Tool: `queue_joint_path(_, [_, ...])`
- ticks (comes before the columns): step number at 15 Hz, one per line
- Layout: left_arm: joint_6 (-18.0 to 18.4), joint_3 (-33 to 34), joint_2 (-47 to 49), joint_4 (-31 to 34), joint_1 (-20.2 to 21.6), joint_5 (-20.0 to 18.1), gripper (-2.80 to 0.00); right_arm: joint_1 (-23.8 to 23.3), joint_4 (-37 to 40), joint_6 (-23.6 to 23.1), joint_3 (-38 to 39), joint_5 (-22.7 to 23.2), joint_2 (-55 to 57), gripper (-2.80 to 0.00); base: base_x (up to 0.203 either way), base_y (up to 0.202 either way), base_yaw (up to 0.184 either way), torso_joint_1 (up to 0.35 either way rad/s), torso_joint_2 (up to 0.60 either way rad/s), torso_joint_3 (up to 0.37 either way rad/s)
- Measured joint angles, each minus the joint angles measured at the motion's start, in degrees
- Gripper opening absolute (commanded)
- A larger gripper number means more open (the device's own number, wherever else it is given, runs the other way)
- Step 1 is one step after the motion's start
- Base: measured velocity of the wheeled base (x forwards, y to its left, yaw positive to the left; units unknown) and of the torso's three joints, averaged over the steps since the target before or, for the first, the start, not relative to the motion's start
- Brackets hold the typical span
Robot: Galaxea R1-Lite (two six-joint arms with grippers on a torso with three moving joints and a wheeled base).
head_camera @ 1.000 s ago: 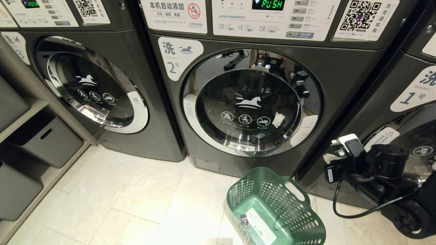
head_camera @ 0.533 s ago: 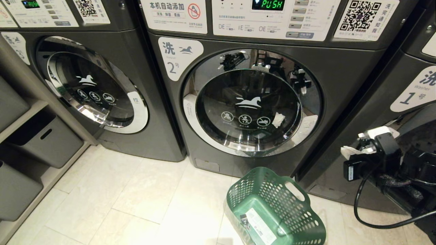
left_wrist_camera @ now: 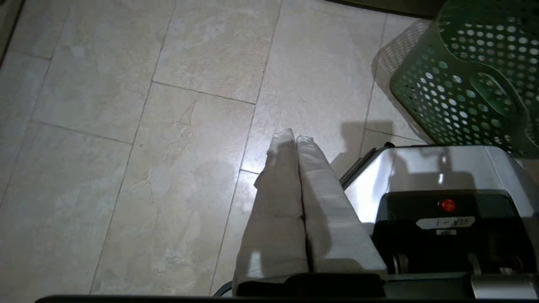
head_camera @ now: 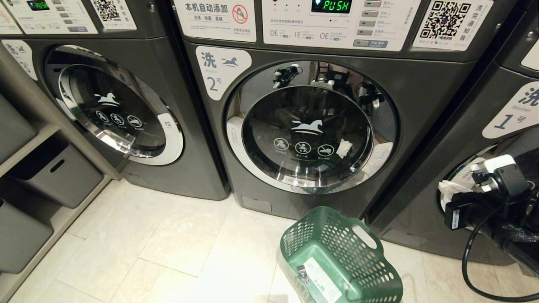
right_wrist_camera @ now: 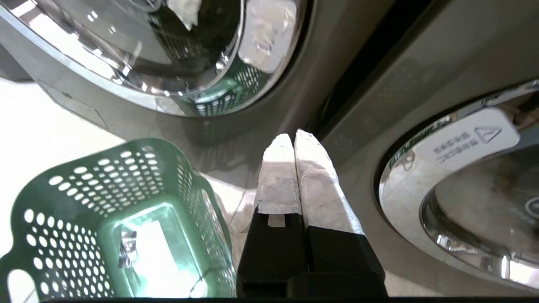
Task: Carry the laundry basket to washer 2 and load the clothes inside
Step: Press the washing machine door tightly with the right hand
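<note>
Nearest, low over the pale floor tiles (left_wrist_camera: 126, 176): the left gripper (left_wrist_camera: 294, 136), taped fingers (left_wrist_camera: 273, 202) pressed flat together, nothing between them, a silver and black part of the robot's base (left_wrist_camera: 442, 210) just beside it. Out of the head view altogether.

A little farther, right of centre on the tiles: the laundry basket (head_camera: 341, 261), dark green and perforated, standing upright on its base with the white sticker (head_camera: 322, 277) on its inside floor and its open mouth turned up. Through the right wrist view, the basket's inside (right_wrist_camera: 139, 240) bare down to the floor of it (no garment anywhere in sight).

At the far right, raised in front of the washer labelled 1 (head_camera: 511, 111): the right gripper (right_wrist_camera: 293, 136), its taped fingers (right_wrist_camera: 313, 189) likewise closed tight on nothing, tips aimed at the dark gap between the two machines, well apart from the basket.

Directly behind the basket: washer 2 (head_camera: 421, 84), round chrome-rimmed door (head_camera: 309, 126) closed, white horse logo on the glass, "PUSH" lit green on the panel (head_camera: 330, 6) above.

Farther left: a third identical washer (head_camera: 113, 105), door also closed. Against the left edge: grey storage bins (head_camera: 54, 172) on shelves.
</note>
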Motion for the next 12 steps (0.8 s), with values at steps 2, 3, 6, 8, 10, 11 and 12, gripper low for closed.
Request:
queue_joint_path(2, [-0.5,0.1,-1.0,0.0,-4.1,0.6,-2.80,0.1,0.2,-0.1,0.1,0.1,-1.7,-2.80,0.000,0.000,0.000,0.000,0.00,0.000])
queue_joint_path(3, [-0.7,0.1,-2.5,0.1,-4.3,0.9,-2.80,0.2,0.5,-0.1,0.0,0.1,-2.4,-2.80,0.000,0.000,0.000,0.000,0.00,0.000])
queue_joint_path(6, [-1.3,0.0,-10.4,0.8,-3.4,2.5,-2.80,0.3,3.2,-0.1,-1.5,0.3,-4.7,-2.80,0.000,0.000,0.000,0.000,0.00,0.000])
queue_joint_path(8, [-1.6,0.0,-13.3,0.8,-2.8,3.2,-2.80,0.5,6.4,0.0,-7.7,0.4,-5.5,-2.80,0.000,0.000,0.000,0.000,0.00,0.000])
queue_joint_path(10, [-2.5,0.0,-14.6,0.6,-2.6,3.3,-2.80,0.6,12.4,0.6,-16.5,1.7,-6.2,-2.80,0.000,0.000,0.000,0.000,0.00,0.000])
queue_joint_path(11, [-2.9,0.0,-15.0,0.6,-2.6,3.4,-2.80,0.8,16.8,1.2,-21.5,2.9,-6.9,-2.80,0.000,0.000,0.000,0.000,0.00,0.000])
queue_joint_path(12, [-3.0,0.0,-15.3,0.6,-2.6,3.4,-2.80,1.8,22.4,1.8,-26.5,3.9,-7.8,-2.80,0.000,0.000,0.000,0.000,0.00,0.000])
